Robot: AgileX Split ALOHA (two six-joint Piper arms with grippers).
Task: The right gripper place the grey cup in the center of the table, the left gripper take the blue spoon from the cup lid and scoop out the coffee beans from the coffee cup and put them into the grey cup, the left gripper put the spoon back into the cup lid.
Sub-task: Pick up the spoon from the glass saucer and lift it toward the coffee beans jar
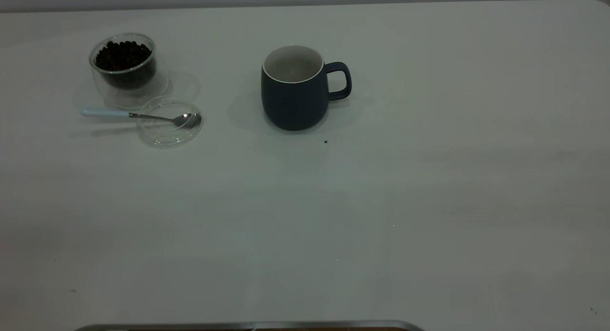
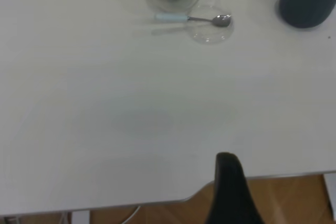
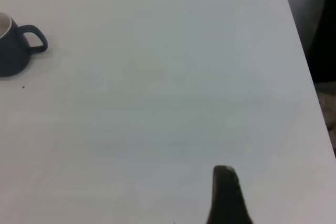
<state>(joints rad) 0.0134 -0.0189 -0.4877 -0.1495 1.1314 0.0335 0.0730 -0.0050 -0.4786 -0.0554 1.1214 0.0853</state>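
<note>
mug [image 1: 295,95] mid-surface [image 1: 429,202], far side | spoon [image 1: 143,115] resting on lid [image 1: 169,128] beside bean cup [image 1: 125,69], far left | left pincer [image 2: 229,182] and right pincer [image 3: 227,192] pulled back near edge, opening cannot tell | risk: thin spoon handle slipping, lid sliding

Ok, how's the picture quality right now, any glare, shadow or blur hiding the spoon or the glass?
Exterior view: dim, even light, soft shadows beside the grey cup and coffee cup; the blue spoon reads clearly on the cup lid. Left wrist view: softer, the lid faint, the glass cropped. Right wrist view: only the mug's edge shows.
</note>
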